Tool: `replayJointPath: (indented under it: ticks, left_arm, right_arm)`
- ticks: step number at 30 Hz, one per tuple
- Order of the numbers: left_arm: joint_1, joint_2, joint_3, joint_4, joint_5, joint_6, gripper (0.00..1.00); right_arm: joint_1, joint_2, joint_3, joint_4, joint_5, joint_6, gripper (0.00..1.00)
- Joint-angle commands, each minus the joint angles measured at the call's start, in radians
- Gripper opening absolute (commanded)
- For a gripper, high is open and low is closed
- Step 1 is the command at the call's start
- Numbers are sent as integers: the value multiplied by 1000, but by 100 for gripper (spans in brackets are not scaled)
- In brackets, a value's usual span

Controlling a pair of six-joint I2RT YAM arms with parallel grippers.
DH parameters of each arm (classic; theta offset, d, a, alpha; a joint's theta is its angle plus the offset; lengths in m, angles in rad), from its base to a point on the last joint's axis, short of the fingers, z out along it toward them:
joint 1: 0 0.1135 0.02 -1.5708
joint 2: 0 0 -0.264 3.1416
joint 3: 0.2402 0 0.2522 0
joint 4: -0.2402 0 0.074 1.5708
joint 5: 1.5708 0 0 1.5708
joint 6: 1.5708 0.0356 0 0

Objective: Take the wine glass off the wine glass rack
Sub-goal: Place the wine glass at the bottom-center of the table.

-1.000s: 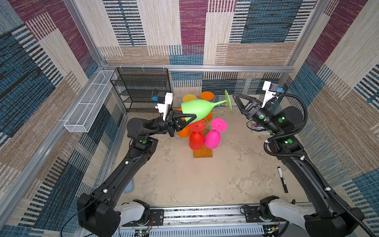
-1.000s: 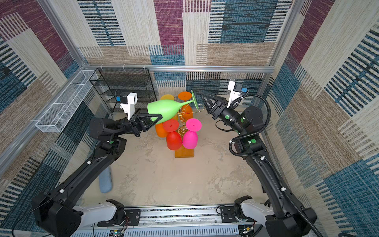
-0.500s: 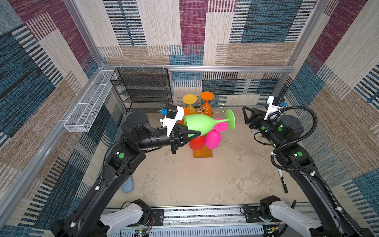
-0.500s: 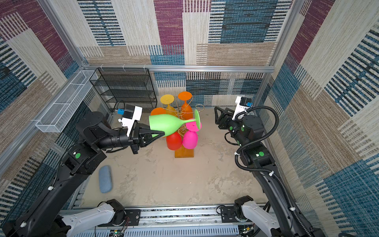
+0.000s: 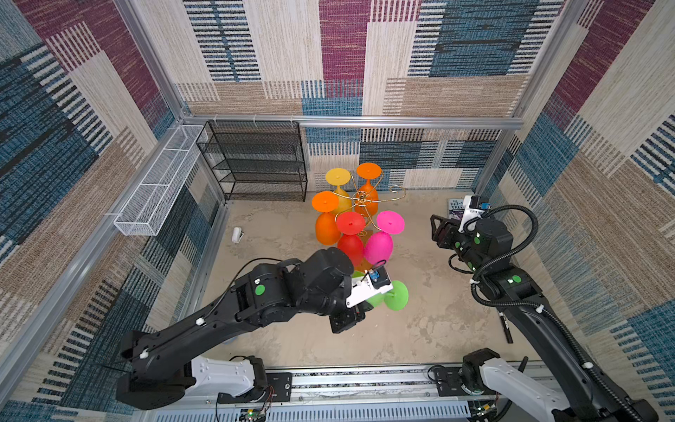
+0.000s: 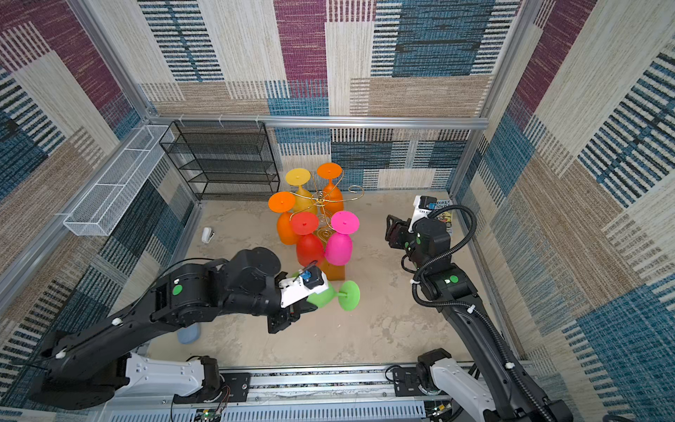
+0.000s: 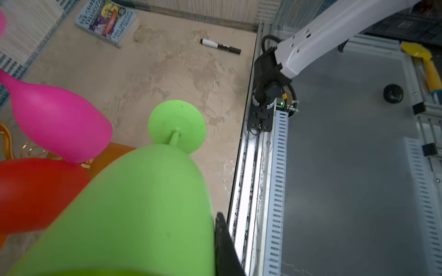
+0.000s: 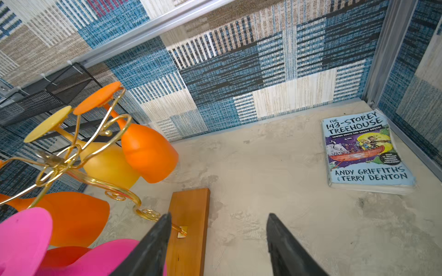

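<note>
**Left end effector** [image 6: 309,305]: closed on the bowl of the green wine glass [image 6: 321,297]. Its grip point is largely hidden beneath the white wrist camera in both top views. In the left wrist view one black finger [image 7: 224,246] lies against the bowl's side.

**Green wine glass**: off the wine glass rack [image 5: 365,199] and clear of its wire arms. It is held on its side, foot pointing right, just on the near side of the rack's wooden base [image 8: 189,215]. Whether it touches the counter [image 5: 420,329] cannot be told.

**Right end effector** [image 8: 215,239]: jaws parted and empty. It hangs to the right of the rack, apart from it, and points toward the base.

**On the rack, hanging bowl-down:**
- pink glass [image 5: 380,246] and red glass [image 5: 350,248], nearest the green glass
- two orange glasses [image 5: 326,228], [image 5: 367,202]
- yellow glass [image 5: 339,190], on the far side

**Elsewhere:**
- black mesh shelf [image 5: 255,160], far left against the wall
- white wire basket [image 5: 157,182], on the left wall
- book [image 8: 363,153], in the far right corner
- marker [image 7: 221,46], near right, beside the right arm
- small white item [image 5: 237,235], left of the rack
- pale blue item [image 6: 189,333], partly under the left arm

Nothing stands between the green glass and the open counter to its right.
</note>
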Motion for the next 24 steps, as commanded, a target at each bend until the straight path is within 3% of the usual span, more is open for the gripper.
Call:
replayJointPath:
  ticks: [1,12,24]
  left_arm:
    - [-36,67,10,-99,-142,32,0]
    - [-74,360,79,-200,-224,32,0]
    - [-72,513,128,-287,-183,77,0]
  right_arm:
    - [-2,12,-14,15,39,-16,65]
    - [-31,31,-65,42,11,-11,65]
    - [-57,36,-81,53,-27,-9,65]
